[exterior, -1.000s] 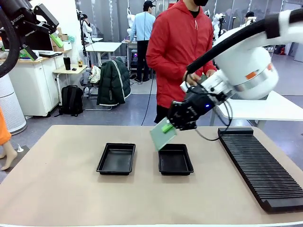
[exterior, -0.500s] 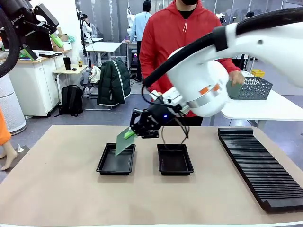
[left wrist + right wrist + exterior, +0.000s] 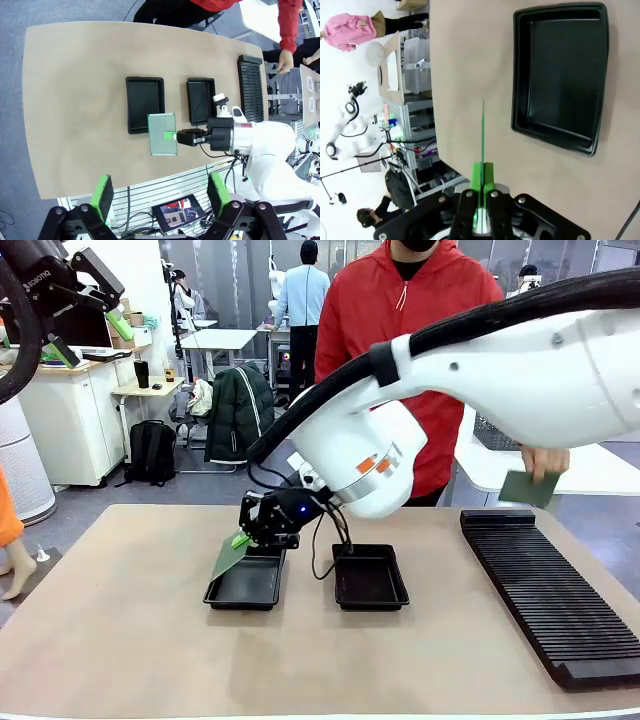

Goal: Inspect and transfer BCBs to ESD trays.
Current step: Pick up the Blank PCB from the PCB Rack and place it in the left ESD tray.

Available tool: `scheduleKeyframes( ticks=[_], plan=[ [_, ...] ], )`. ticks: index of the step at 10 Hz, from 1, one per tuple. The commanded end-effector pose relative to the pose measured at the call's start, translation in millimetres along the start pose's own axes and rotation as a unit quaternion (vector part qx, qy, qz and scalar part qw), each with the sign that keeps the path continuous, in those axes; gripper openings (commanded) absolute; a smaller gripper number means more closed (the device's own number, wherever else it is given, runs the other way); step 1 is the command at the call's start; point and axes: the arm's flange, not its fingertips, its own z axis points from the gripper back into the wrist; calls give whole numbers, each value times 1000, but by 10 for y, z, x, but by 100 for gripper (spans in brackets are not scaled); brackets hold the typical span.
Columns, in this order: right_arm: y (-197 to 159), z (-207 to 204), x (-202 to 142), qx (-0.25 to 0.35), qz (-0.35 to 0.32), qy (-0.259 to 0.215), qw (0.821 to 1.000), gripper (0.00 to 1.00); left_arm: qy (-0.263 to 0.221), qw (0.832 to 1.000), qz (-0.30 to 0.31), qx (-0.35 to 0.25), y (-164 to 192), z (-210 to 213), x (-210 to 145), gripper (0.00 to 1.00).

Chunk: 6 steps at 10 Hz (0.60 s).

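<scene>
My right gripper (image 3: 242, 538) is shut on the edge of a green BCB (image 3: 229, 557). The board hangs tilted just above the near-left corner of the left ESD tray (image 3: 247, 582). The right ESD tray (image 3: 370, 578) lies beside it with nothing inside. From the right wrist the BCB (image 3: 483, 131) appears edge-on between the right gripper (image 3: 482, 172), next to the bare tray (image 3: 565, 70). From high above, my open left gripper (image 3: 161, 194) looks down on the BCB (image 3: 162, 134) and both trays (image 3: 145, 100). The person holds a second BCB (image 3: 528, 487) at the far right.
A long ribbed black rack (image 3: 550, 585) lies along the table's right side. The person in red (image 3: 430, 310) stands at the far edge. My right arm (image 3: 480, 370) spans the table from right to left. My left gripper (image 3: 90, 338) is raised at the upper left.
My right gripper carried the BCB leftward and lower, from above the right tray to the left tray's corner. The person picked a second board and brought it toward the rack.
</scene>
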Motion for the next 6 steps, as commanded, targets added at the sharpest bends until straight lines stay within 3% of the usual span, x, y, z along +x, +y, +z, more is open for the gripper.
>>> scheduleKeyframes(
  ticks=[1,3,6],
  plan=[
    [-24,-234,50,-3,-8,-36,999,2,-1,1000,1,-3,24,-7,-2,100],
    [-143,-412,143,-2,1,-52,999,2,-1,1000,1,-3,24,-7,-2,100],
    [-323,-648,348,-5,14,-41,999,2,-1,1000,1,-3,24,-7,-2,100]
  ],
)
